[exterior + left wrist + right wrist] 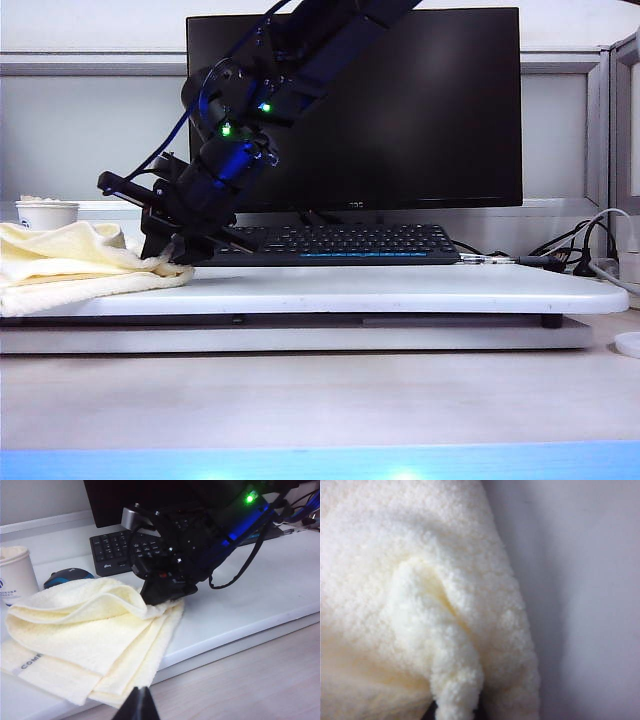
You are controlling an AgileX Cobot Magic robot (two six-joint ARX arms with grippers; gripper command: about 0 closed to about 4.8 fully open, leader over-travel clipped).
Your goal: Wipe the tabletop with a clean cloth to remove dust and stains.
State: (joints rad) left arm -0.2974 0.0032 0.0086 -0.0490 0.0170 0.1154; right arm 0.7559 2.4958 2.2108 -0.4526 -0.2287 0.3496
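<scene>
- Two tools: right tool [172, 250] closed, pinching cloth [70, 262] at its edge on surface [400, 290].
- Left tool [137, 705] near cloth corner, closed.

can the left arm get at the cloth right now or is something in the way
Probably yes, but only partly. The cloth lies just ahead of the left gripper, its near folds uncovered. The right gripper, shut on the cloth's far edge on the tabletop, blocks that end.
</scene>
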